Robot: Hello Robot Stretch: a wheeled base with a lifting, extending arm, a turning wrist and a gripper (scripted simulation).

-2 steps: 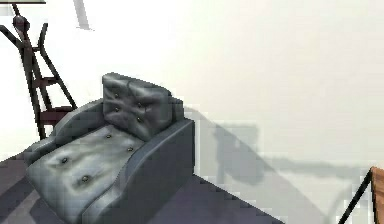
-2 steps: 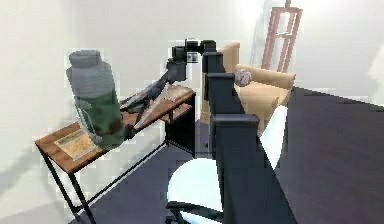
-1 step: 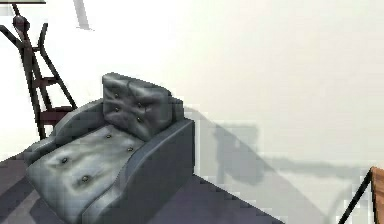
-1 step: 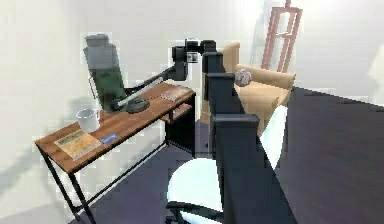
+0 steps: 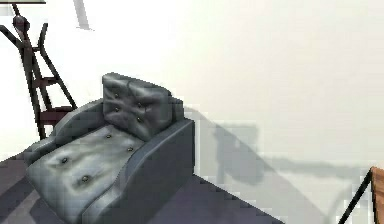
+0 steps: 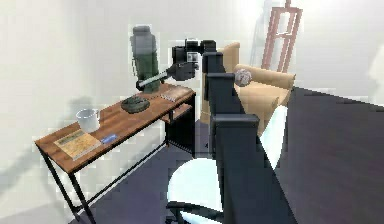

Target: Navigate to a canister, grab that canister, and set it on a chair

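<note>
A tall grey-green cylindrical canister [image 6: 143, 50] stands upright over the far end of the brown wooden table [image 6: 112, 126] with black metal legs, just left of the jaws. Whether the jaws are spread or pressed together, and whether they hold anything, cannot be told. A dark grey tufted leather armchair [image 5: 100, 150] stands against the white wall.

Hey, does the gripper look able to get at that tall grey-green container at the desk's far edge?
Probably yes. The gripper is out over the desk, close to the container, and nothing seems to stand between them. A low dark object lies just below.
</note>
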